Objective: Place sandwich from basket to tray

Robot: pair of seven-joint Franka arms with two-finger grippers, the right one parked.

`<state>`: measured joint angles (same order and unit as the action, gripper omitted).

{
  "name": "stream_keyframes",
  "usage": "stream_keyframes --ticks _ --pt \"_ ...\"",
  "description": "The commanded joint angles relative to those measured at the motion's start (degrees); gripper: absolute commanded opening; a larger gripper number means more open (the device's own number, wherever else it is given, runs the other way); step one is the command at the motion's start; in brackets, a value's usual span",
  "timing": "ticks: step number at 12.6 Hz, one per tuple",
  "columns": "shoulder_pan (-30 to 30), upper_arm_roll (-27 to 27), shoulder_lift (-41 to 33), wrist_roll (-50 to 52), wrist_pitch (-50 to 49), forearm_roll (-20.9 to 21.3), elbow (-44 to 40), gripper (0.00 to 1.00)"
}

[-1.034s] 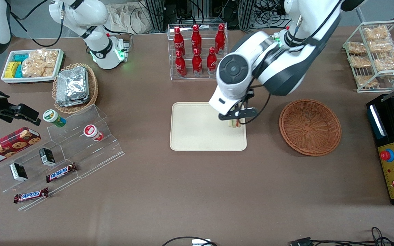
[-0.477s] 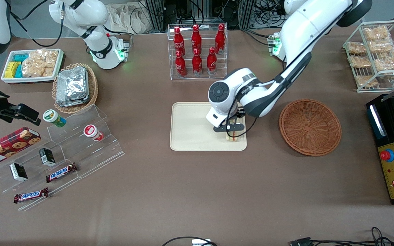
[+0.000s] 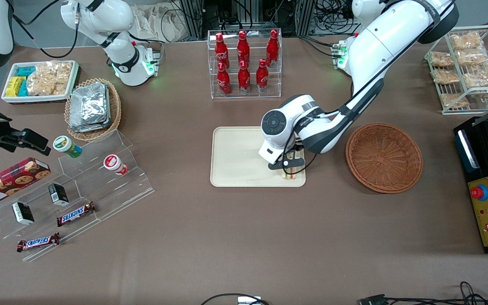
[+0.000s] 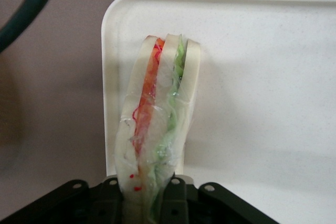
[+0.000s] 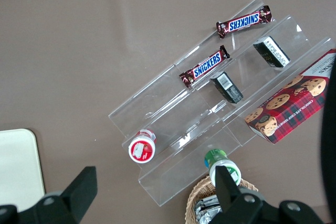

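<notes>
Brown cloth covers my counter (image 3: 235, 237), and reading it from the parked arm's end I see the clear stepped display (image 3: 79, 186) with its Snickers bars (image 3: 76, 213), then the rack of red bottles (image 3: 244, 63) farther from the front camera. Next comes the tray (image 3: 235, 156), lying flat mid-counter. My hand (image 3: 289, 169) is low over the tray's corner nearest the basket and nearest the front camera, clamped on the sandwich (image 4: 157, 124); the wrist view shows the wedge standing on edge, its orange and green layers upright, pinched between the fingers (image 4: 176, 203), right by the tray's rounded corner. I cannot tell whether it touches the tray. Toward the working arm's end sits the basket (image 3: 384, 157), just beside the tray, nothing in it.
</notes>
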<state>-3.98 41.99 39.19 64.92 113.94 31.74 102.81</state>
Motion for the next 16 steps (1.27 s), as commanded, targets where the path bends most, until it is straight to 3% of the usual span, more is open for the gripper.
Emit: stream_keyframes --ticks 1,3,5,7,10,13,16 --pt "0.9 0.9 -1.04 2.48 -0.46 0.34 -0.06 1.0" --pt "0.9 1.07 -3.66 3.01 -3.17 -0.01 -0.68 1.0" --pt "2.73 1.16 -8.48 -1.26 -10.37 -6.3 -4.36 1.0" --pt "5.9 0.11 -17.78 -9.95 -13.55 -16.13 -5.78 1.0" --pt "6.27 -13.55 -30.36 -28.83 -20.57 -25.91 -5.52 1.0" --pt "6.18 -25.34 -37.85 -41.33 -23.58 -26.64 -4.12 1.0" --pt "6.26 -33.54 -43.04 -46.54 -21.92 -27.69 0.79 1.0"
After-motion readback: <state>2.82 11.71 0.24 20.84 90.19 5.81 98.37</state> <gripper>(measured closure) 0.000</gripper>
